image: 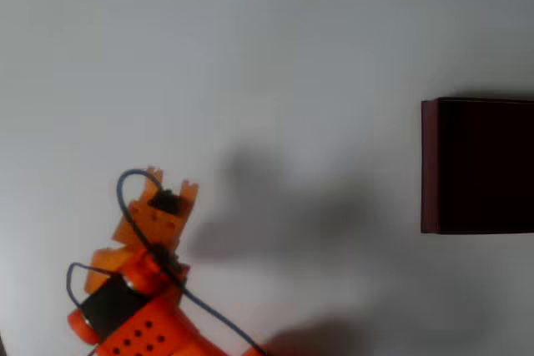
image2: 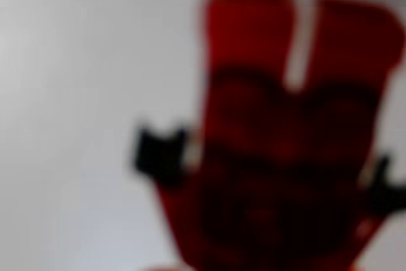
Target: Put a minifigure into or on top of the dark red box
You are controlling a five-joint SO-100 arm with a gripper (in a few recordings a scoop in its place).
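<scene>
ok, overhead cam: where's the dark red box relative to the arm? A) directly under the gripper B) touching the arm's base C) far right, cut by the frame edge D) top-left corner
C: the dark red box sits at the right edge, partly cropped, while the gripper is low on the left, well apart from it.

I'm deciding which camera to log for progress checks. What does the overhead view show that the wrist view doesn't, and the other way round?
The overhead view alone gives the layout: the orange arm with its gripper at lower left, and the dark red box far off at the right edge, cut by the frame. The wrist view alone gives a blurred close-up of the red minifigure, legs upward, with dark patches and small black hands out to the sides. The gripper grips it. Both show the plain white table.
</scene>
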